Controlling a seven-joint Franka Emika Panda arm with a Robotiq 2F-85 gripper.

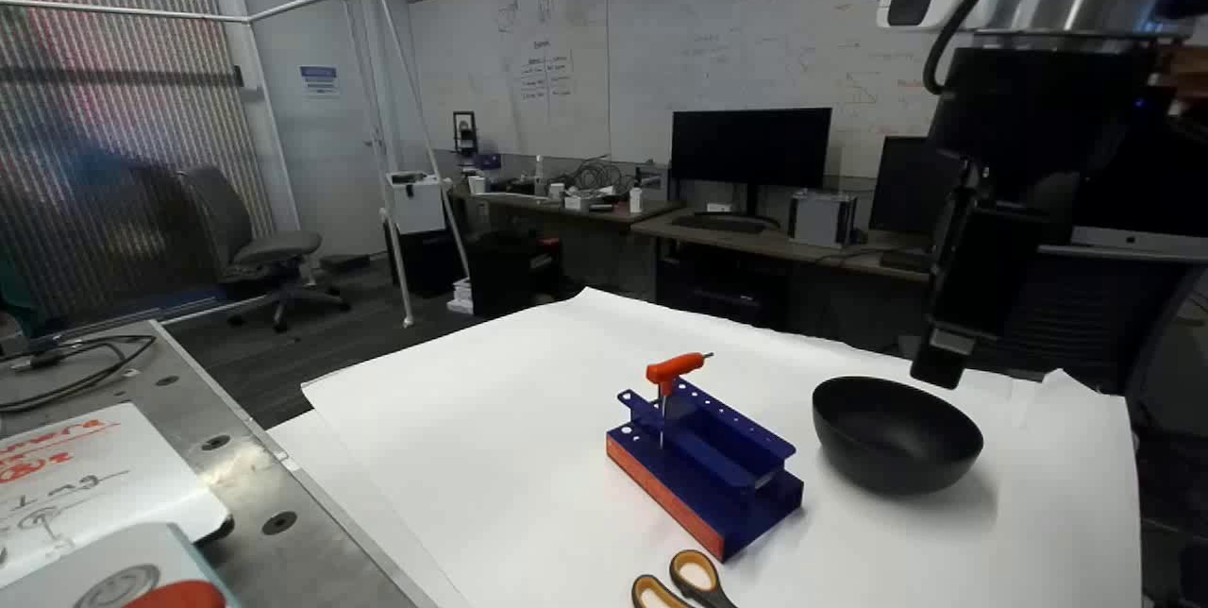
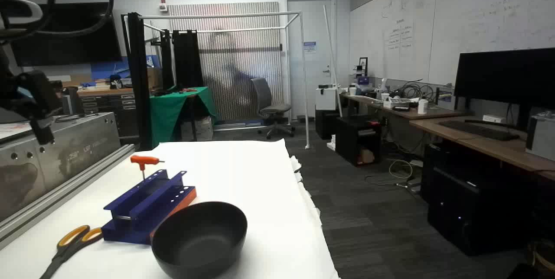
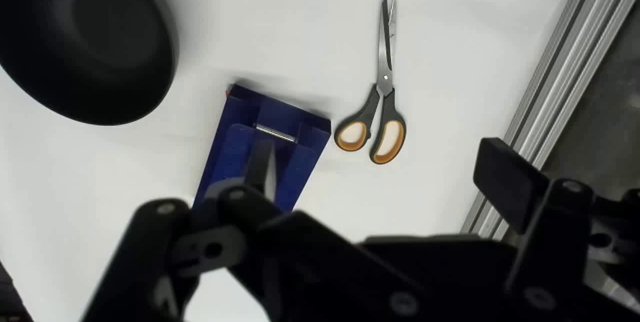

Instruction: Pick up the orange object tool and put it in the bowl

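The orange tool [image 1: 675, 370] has a T-shaped handle and a thin metal shaft. It stands upright in the blue rack [image 1: 708, 447], at one end, and also shows in an exterior view [image 2: 143, 160]; the wrist view does not show it. The matte black bowl [image 1: 849, 457] stands beside the rack and shows in an exterior view [image 2: 195, 248] and the wrist view [image 3: 95, 42]. Nothing shows in it. My gripper [image 3: 382, 177] is open and empty, its fingers wide apart. It hangs above the table, away from the tool, and also shows in an exterior view [image 1: 942, 361].
Scissors [image 3: 385, 82] with orange-lined handles lie on the white table covering [image 1: 491, 457], near the rack's end opposite the tool. A metal rail [image 3: 555, 67] runs along one table edge. The blue rack [image 3: 232, 152] lies partly beneath a finger in the wrist view.
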